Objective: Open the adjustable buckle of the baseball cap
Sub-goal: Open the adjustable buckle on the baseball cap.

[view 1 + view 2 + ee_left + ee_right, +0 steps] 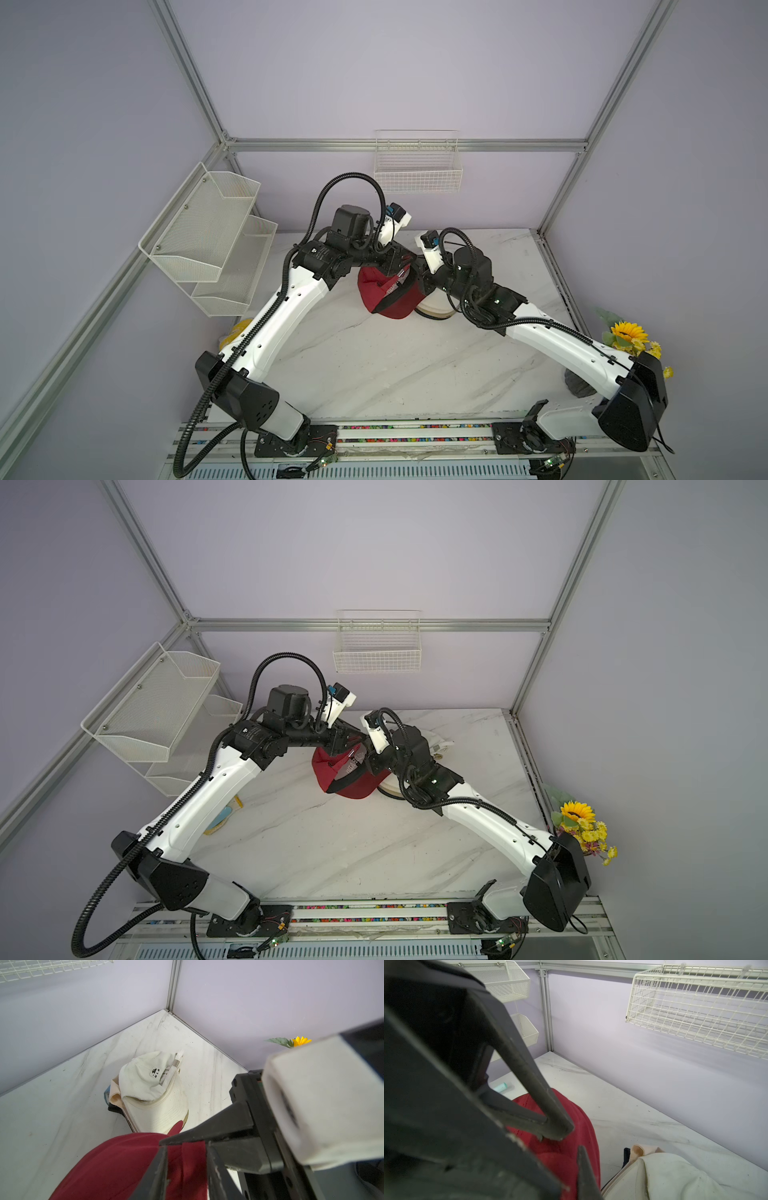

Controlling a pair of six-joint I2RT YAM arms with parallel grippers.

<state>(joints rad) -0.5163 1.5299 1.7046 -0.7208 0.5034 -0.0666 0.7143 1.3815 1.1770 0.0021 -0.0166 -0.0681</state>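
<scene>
A dark red baseball cap [390, 301] [349, 783] hangs above the marble table at centre back, with both grippers on its rear edge. Its red back strap [188, 1167] runs between the fingers of my left gripper [187, 1147] [400, 262], whose jaws stand a little apart on either side of it. My right gripper [558, 1161] [419, 274] is shut on the cap's red cloth [566, 1157] right next to the left one. I cannot make out the buckle; the grippers cover that part of the cap.
A pile of caps with a white one [149, 1088] [434, 311] on top lies just behind and right of the red cap. There is a wire basket [417, 166] on the back wall and mesh shelves [208, 237] on the left wall. Sunflowers [627, 332] stand at the right edge. A teal tube [500, 1087] lies at the left.
</scene>
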